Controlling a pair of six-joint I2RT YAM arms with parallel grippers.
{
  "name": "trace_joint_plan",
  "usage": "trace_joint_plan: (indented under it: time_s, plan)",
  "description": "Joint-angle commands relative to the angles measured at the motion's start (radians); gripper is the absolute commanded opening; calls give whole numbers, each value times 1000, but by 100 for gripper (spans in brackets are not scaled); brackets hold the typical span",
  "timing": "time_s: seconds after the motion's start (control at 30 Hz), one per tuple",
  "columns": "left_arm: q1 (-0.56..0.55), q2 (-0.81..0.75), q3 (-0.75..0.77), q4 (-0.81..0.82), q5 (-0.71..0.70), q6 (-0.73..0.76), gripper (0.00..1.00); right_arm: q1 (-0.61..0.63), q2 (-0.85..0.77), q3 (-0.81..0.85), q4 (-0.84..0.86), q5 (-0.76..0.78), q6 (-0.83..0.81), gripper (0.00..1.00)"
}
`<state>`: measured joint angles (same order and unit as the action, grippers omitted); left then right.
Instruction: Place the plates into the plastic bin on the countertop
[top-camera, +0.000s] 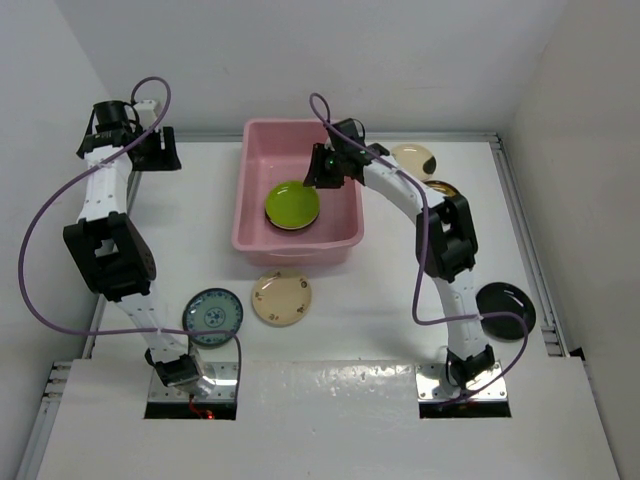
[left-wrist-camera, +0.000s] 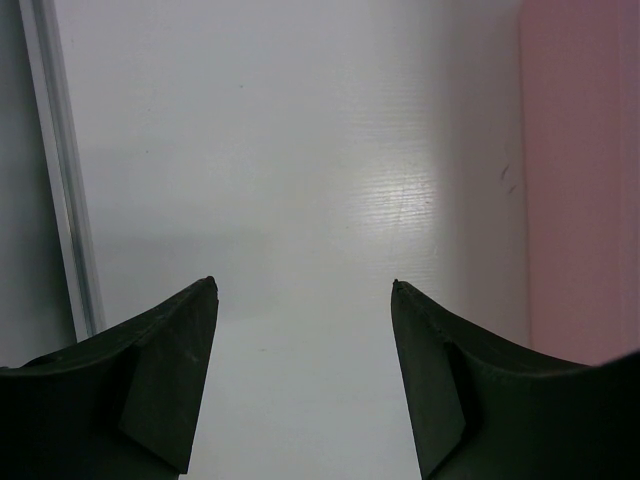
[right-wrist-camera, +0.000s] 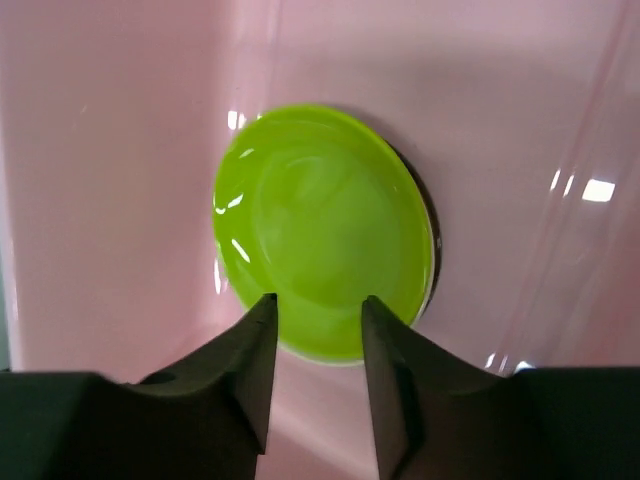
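Observation:
The pink plastic bin (top-camera: 247, 190) stands at the back middle of the white countertop (top-camera: 380, 300). A lime green plate (top-camera: 291, 204) lies inside it on top of a dark plate whose edge (right-wrist-camera: 428, 215) peeks out. My right gripper (top-camera: 318, 172) hovers over the bin. Its jaws (right-wrist-camera: 318, 300) are apart above the green plate's (right-wrist-camera: 320, 250) back right rim and touch nothing. My left gripper (top-camera: 160, 150) is at the far back left, open (left-wrist-camera: 303, 285) over bare countertop. On the countertop lie a teal plate (top-camera: 213, 316), a cream patterned plate (top-camera: 281, 297), a black plate (top-camera: 505, 310) and a cream plate with a dark patch (top-camera: 413, 159).
Another plate (top-camera: 441, 187) shows partly behind my right arm, right of the bin. White walls close in the countertop on three sides. A metal edge strip (left-wrist-camera: 60, 170) runs just left of my left gripper, and the bin's pink wall (left-wrist-camera: 580, 180) is to its right.

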<state>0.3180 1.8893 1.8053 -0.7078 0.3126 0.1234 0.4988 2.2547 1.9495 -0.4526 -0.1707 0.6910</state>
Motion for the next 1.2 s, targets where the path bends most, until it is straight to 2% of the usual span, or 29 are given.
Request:
trace_joint_plan:
  time_s: [0.0, 0.17, 0.2, 0.3, 0.33, 0.37, 0.4, 0.43, 0.5, 0.53, 0.57, 0.6, 0.63, 0.67, 0.7, 0.87, 0.93, 0.97, 1.03, 1.17]
  plan:
    - [10, -56, 0, 27, 22, 5, 72, 12, -13, 17, 15, 49, -44, 40]
    - [10, -65, 0, 27, 33, 5, 72, 24, -66, 72, -9, 74, -122, 54]
    - [10, -65, 0, 27, 33, 5, 72, 26, -79, 81, -23, 74, -183, 57]
    - [10, -76, 9, 27, 33, 5, 72, 56, -194, 71, -24, 76, -247, 69]
    - [10, -76, 9, 27, 23, 5, 72, 67, -313, -31, -5, 77, -258, 70]
    - [10, -87, 9, 27, 23, 5, 72, 72, -363, -87, 9, 92, -252, 71]
    - [10, -87, 9, 27, 11, 5, 72, 82, -521, -294, 47, 121, -237, 71]
    - [10, -97, 9, 27, 11, 5, 72, 90, -578, -296, 99, 144, -211, 72]
    - [10, -111, -14, 36, 11, 5, 72, 122, -743, -621, 158, 238, -174, 72]
    - [10, -130, -39, 36, 2, 5, 72, 135, -791, -697, 231, 255, -104, 72]
    - [10, -140, -53, 36, 2, 5, 72, 144, -914, -818, 248, 285, -76, 72]
    - [10, -156, -75, 36, 2, 5, 72, 165, -949, -931, 277, 290, -52, 72]
    - [10, -197, -127, 36, 2, 5, 72, 176, -1034, -975, 308, 295, 5, 71]
    - [24, -222, -156, 36, 2, 5, 72, 191, -1053, -1019, 322, 290, 21, 71]
    - [35, -252, -188, 36, 2, 5, 72, 213, -1075, -1134, 374, 286, 50, 71]
    - [76, -439, -403, 36, -35, 5, 72, 273, -1153, -1394, 531, 191, 230, 68]
    - [76, -518, -495, 36, -76, 42, 72, 337, -1149, -1501, 662, 183, 255, 68]
    - [76, -539, -538, 36, -87, 51, 72, 348, -1130, -1524, 769, 192, 283, 67]
    - [85, -588, -570, 36, -107, 65, 72, 394, -1114, -1583, 855, 232, 295, 67]
    - [95, -640, -629, 36, -119, 90, 72, 443, -1051, -1617, 939, 284, 361, 63]
